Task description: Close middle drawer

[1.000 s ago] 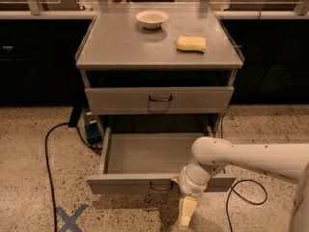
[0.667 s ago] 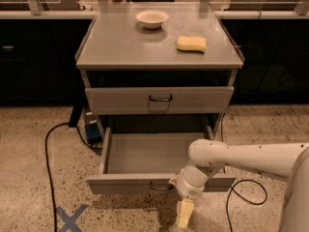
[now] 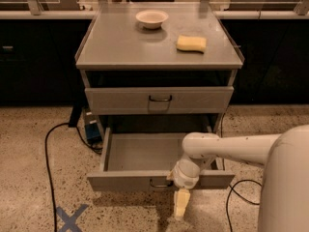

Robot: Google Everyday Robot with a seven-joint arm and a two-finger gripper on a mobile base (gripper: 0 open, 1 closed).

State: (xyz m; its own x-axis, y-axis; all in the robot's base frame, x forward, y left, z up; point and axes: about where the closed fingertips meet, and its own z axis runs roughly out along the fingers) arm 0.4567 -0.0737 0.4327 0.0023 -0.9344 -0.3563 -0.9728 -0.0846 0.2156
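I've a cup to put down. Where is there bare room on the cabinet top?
The cabinet top is bare across its left half, in front of the bowl, and along the front edge before the sponge. Bowl and sponge crowd the back right. The gripper sits low, by the front of the open middle drawer.

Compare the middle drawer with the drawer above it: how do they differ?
The middle drawer is pulled out with its tray exposed, while the upper drawer is pushed in. The gripper hangs just below the middle drawer's front, and nothing is near the upper drawer. Both have a wide grey front with a small dark loop handle at its centre.
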